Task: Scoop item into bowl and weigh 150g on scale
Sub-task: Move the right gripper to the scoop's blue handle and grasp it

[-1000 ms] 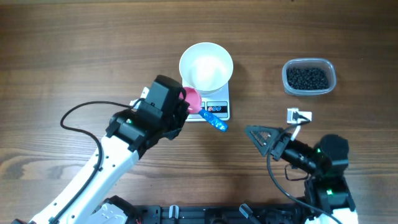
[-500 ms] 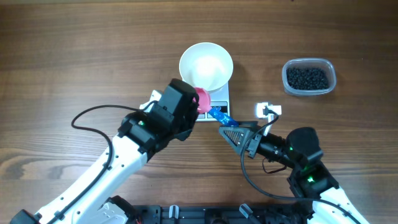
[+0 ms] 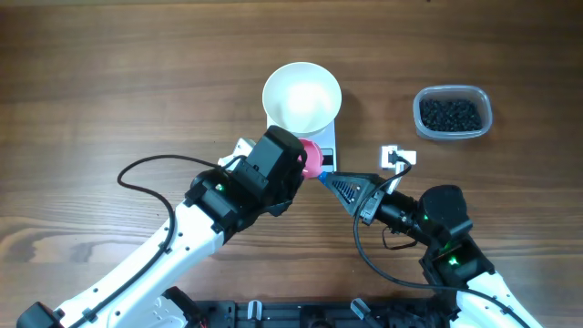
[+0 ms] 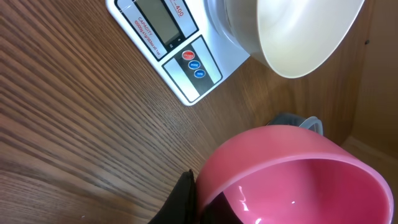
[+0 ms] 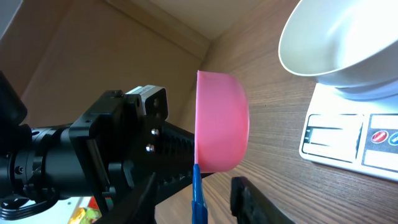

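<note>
Round pink plastic scoop [image 3: 313,160] on a flat blue handle [image 5: 196,190], held just in front of the small white digital scale [image 4: 165,28].
Grip: the left gripper [image 3: 299,164] is clenched on the scoop, whose cup faces sideways in the right wrist view. The right gripper [image 3: 330,180] straddles the blue handle, fingers parted, with a gap showing on both sides. The round white bowl [image 3: 301,97] sits on the scale. The tiny glossy black beads [image 3: 448,113] lie in the clear plastic tub [image 3: 489,111], well apart to the right on the brown wooden table [image 3: 109,82].

The overhead camera looked straight down on the table [image 3: 91,73]; both close wrist cameras shared the pink scoop [image 4: 298,168] and scale [image 4: 168,43].
</note>
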Motion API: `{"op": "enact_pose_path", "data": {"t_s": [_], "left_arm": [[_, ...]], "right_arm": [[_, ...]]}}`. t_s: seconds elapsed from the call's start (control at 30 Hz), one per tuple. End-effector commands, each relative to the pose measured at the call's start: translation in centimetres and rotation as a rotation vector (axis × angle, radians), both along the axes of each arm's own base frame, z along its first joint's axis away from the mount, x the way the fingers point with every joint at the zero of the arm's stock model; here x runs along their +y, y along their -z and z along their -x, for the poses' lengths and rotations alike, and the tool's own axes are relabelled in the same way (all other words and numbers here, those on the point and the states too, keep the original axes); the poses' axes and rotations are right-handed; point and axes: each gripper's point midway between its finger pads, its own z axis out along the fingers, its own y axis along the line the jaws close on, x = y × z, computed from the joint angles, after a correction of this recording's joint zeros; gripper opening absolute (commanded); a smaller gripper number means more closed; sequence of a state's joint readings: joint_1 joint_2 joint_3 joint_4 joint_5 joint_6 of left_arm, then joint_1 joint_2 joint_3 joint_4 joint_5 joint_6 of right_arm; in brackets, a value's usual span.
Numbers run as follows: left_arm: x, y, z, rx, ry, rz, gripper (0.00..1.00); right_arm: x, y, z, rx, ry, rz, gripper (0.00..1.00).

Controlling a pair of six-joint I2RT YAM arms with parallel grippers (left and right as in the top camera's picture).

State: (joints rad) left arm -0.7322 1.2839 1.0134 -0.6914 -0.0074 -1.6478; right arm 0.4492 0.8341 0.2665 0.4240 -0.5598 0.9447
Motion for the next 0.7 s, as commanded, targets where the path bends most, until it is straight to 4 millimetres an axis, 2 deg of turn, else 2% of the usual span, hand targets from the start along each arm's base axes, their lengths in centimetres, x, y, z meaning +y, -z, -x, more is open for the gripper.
{"op": "enact_pose_path", "data": {"t_s": [0.0, 0.27, 0.67], "left_arm": [[-0.04, -0.28, -0.36, -0.010, -0.019, -0.002, 0.04], [-0.18, -0.38, -0.42, -0.013, -0.017, 0.005, 0.04], [-0.16, -0.26, -0.21, -0.003, -0.012, 0.003, 0.04]], "right_arm": [[0.37, -0.92, 0.04, -0.016, -0.017, -0.012, 0.41], [0.75, -0.91, 0.71, -0.011, -0.062, -0.015, 0.41], [0.80, -0.95, 0.82, 0.010, -0.065, -0.029, 0.20]]}}
